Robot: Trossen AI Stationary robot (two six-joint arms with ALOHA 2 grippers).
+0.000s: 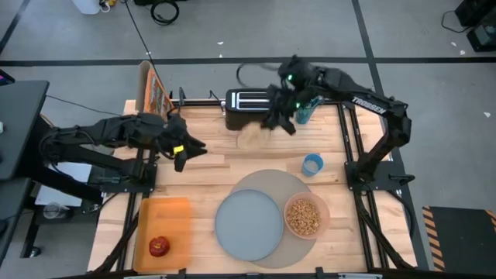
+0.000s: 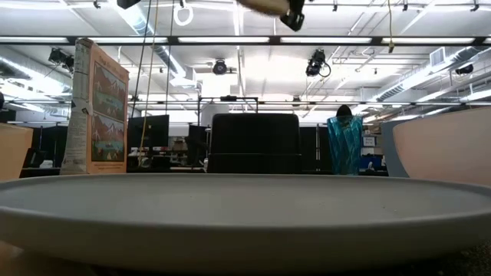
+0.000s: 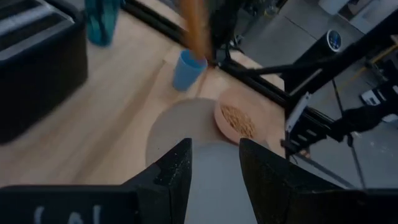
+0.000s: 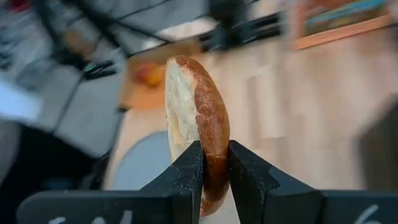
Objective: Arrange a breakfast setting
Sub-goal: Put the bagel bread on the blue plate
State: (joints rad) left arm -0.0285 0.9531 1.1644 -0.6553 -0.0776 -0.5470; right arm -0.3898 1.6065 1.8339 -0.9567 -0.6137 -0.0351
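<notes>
My right gripper [image 1: 270, 125] is shut on a tan bagel half [image 1: 252, 138], high above the table in front of the black toaster [image 1: 248, 102]. In the low view the bagel [image 2: 265, 6] shows at the top edge. My left gripper [image 1: 186, 153] is open and empty over the table's left middle. The round grey mat [image 1: 298, 184] carries the grey-blue plate [image 1: 248, 225] and the pink bowl [image 1: 306, 217], which holds cereal. The small blue cup [image 1: 312, 164] stands beside the mat. The red apple [image 1: 159, 246] lies on an orange tray [image 1: 167, 213]. No spoon shows. My right gripper pinches the bagel half between its two fingers, across its thickness, at the rim nearest the wrist [image 4: 214, 177]. One finger is on the pale cut face [image 4: 180, 112], the other on the brown crust [image 4: 214, 118]. The bagel stands on edge, lifted clear of the table.
A cereal box [image 1: 151, 89] stands at the far left and a teal bottle [image 1: 304, 110] right of the toaster. Bare wood lies between the toaster and the mat. Arm frames stand along the table's left and right sides.
</notes>
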